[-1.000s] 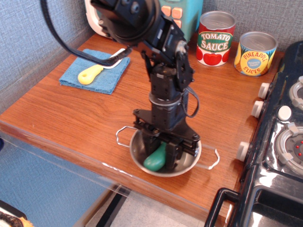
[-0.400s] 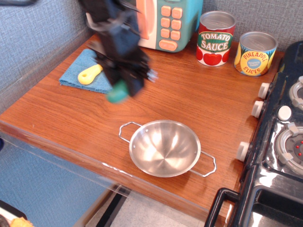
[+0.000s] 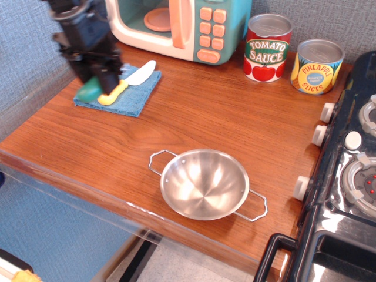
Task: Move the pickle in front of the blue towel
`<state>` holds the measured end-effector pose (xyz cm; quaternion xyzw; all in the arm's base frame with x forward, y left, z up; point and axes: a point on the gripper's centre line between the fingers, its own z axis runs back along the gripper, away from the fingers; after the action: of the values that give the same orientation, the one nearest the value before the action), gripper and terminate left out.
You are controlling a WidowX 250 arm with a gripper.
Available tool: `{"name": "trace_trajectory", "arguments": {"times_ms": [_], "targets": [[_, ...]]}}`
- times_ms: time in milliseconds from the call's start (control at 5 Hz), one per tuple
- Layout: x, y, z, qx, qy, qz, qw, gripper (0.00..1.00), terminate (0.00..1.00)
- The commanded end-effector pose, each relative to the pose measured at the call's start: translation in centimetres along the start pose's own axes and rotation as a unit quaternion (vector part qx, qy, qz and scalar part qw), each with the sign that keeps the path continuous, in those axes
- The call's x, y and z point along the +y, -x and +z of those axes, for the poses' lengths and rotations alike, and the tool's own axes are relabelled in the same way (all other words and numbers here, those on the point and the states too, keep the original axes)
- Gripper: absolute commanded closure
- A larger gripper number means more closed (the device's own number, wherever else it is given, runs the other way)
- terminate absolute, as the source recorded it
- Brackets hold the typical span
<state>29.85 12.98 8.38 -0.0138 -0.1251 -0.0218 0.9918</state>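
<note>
The green pickle (image 3: pixel 90 91) hangs from my black gripper (image 3: pixel 94 85), which is shut on it. The gripper is at the far left, above the left part of the blue towel (image 3: pixel 134 94). The towel lies flat on the wooden counter in front of the toy microwave. A toy knife (image 3: pixel 126 82) with a yellow handle and white blade lies on the towel, just right of the pickle. The gripper's body hides the towel's back left corner.
A steel bowl (image 3: pixel 204 183) with wire handles stands empty near the counter's front edge. A toy microwave (image 3: pixel 182 26) stands at the back, with a tomato sauce can (image 3: pixel 267 48) and a pineapple can (image 3: pixel 317 66) to its right. A toy stove (image 3: pixel 352 176) fills the right side.
The gripper lifted the pickle out of the steel bowl and carried it back and to the left, to above the towel. The bowl is now empty.
</note>
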Motion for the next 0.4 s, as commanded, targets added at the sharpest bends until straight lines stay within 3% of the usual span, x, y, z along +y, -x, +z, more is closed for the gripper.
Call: {"name": "trace_trajectory", "arguments": {"times_ms": [0, 200], "targets": [[4.7, 2.1, 0.4, -0.003, -0.063, 0.03, 0.9975, 1.0, 0.0], [4.3, 3.4, 0.2, 0.016, -0.082, 0.043, 0.9956, 1.0, 0.0]]}}
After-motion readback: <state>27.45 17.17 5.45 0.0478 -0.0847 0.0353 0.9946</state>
